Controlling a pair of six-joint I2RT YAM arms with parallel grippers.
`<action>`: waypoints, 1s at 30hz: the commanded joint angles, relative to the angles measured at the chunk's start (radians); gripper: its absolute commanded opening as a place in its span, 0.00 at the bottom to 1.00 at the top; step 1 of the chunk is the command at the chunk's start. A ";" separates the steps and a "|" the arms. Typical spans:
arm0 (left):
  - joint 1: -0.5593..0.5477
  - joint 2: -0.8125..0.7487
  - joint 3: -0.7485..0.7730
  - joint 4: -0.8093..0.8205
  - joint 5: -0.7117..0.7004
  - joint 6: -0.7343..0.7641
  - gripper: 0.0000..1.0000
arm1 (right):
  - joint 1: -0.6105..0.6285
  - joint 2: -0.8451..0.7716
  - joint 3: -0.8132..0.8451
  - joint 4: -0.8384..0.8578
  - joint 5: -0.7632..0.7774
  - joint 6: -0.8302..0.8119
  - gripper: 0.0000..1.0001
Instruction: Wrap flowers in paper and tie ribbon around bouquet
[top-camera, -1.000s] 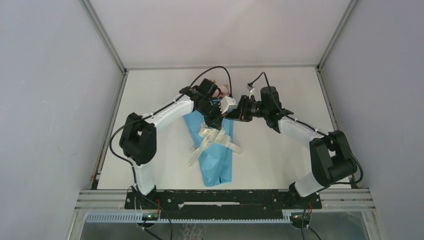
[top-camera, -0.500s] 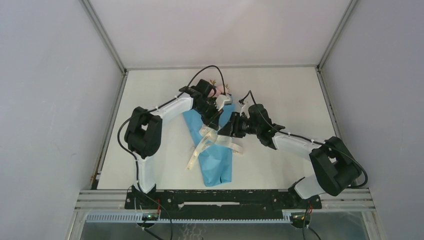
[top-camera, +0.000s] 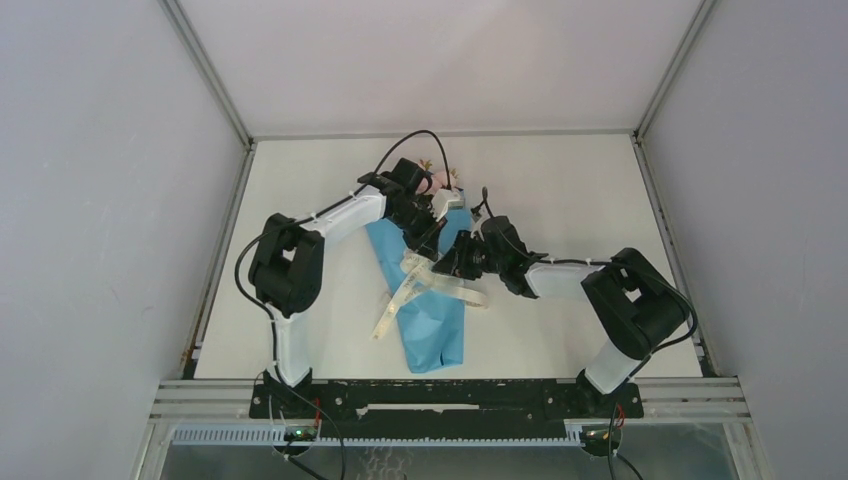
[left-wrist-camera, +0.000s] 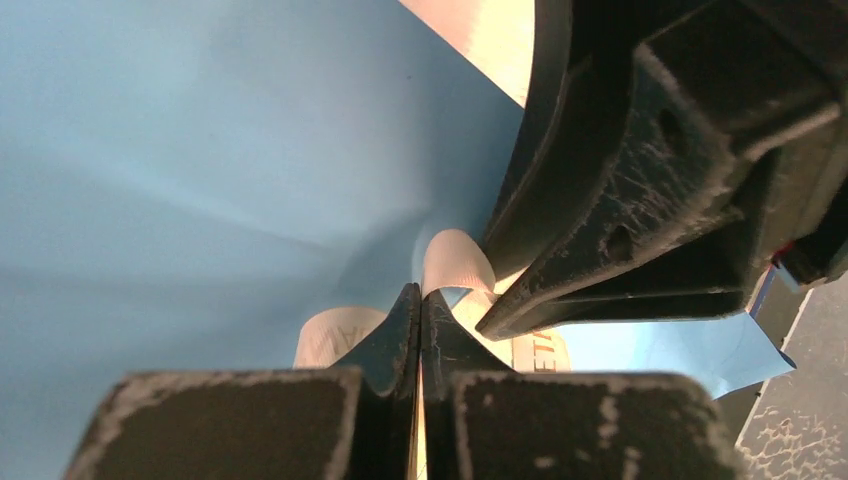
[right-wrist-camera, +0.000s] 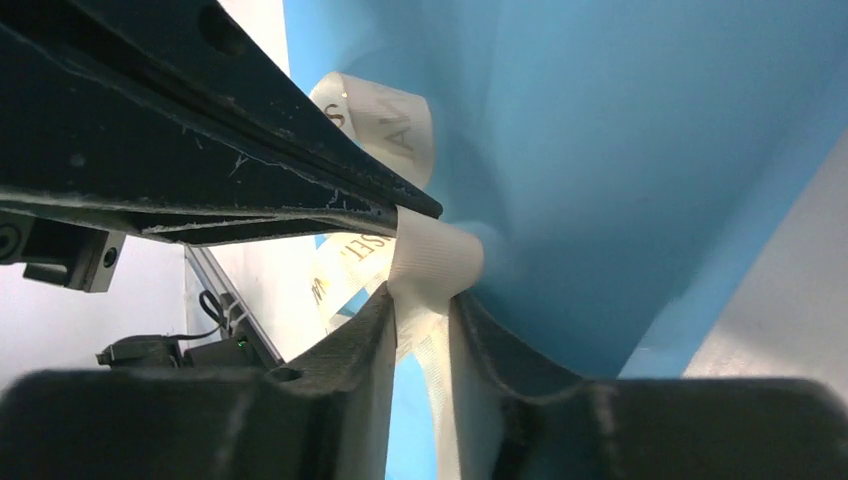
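Note:
The bouquet lies on the table as a light-blue paper (top-camera: 435, 335) cone, narrow end toward me, with pink flowers (top-camera: 441, 180) showing at its far end. A cream ribbon (top-camera: 398, 297) with printed lettering crosses the cone's middle, and its loose ends trail left and right. My left gripper (top-camera: 428, 240) is over the upper cone, and my right gripper (top-camera: 452, 268) meets it from the right. In the left wrist view the left gripper (left-wrist-camera: 420, 296) is shut with a thin strip of ribbon (left-wrist-camera: 335, 337) between the fingers. In the right wrist view the right gripper (right-wrist-camera: 425, 297) pinches a bunched fold of ribbon (right-wrist-camera: 432, 250) against the paper (right-wrist-camera: 620, 150).
The white table (top-camera: 560, 190) is walled on three sides by grey panels with metal frame posts. A black rail (top-camera: 450, 395) runs along the near edge by the arm bases. Each gripper's dark fingers crowd the other's wrist view.
My right arm has swung left and toward me, down onto the ribbon at the cone's middle. The left gripper shifted slightly and stays shut. The ribbon's loose ends have shifted a little.

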 joint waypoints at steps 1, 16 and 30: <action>-0.003 -0.048 0.042 0.007 0.040 -0.016 0.00 | 0.011 0.017 0.024 0.056 0.051 0.016 0.22; 0.007 -0.190 0.051 -0.270 -0.214 0.310 0.67 | 0.002 -0.020 0.024 -0.012 0.066 -0.006 0.00; -0.039 -0.094 0.054 -0.169 -0.242 0.223 0.57 | -0.010 -0.031 0.024 -0.035 0.058 -0.011 0.00</action>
